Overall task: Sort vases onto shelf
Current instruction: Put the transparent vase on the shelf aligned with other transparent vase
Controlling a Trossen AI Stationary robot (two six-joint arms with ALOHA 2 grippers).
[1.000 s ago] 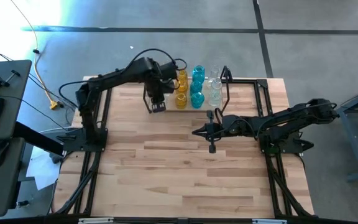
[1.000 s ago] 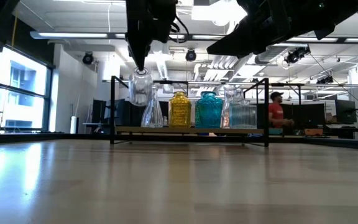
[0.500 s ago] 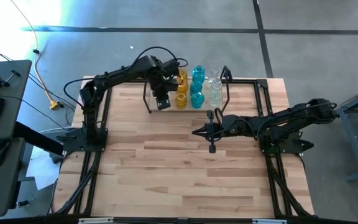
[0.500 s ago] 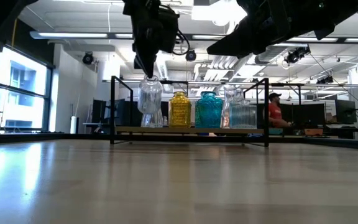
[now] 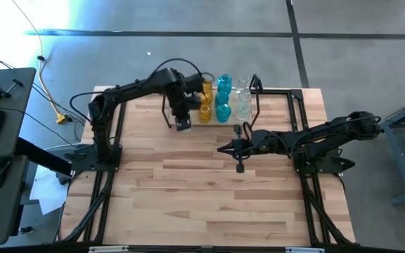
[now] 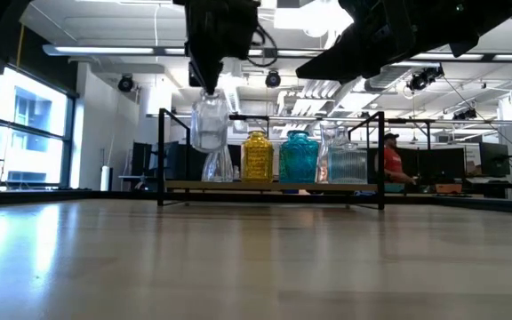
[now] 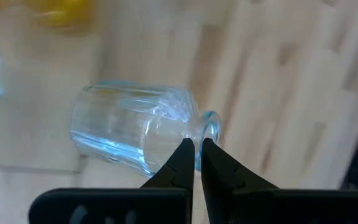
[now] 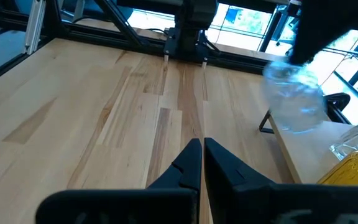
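- Overhead, the left gripper (image 5: 182, 124) hangs at the shelf's (image 5: 169, 121) left end, above the counter (image 5: 188, 183).
- Its fingers (image 7: 182, 163) pinch the neck of a clear vase (image 6: 209, 123), held in the air over the shelf's left part.
- Amber (image 6: 257, 156), teal (image 6: 299, 157) and clear vases (image 6: 347, 163) stand on the shelf.
- The right gripper (image 5: 238, 167) waits mid-counter, fingers (image 8: 188, 163) pressed together, holding nothing.

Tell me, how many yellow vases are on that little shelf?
3, all on the shelf: the rear yellow vase, the middle one, and the front yellow vase just before it. The left gripper may hide more.
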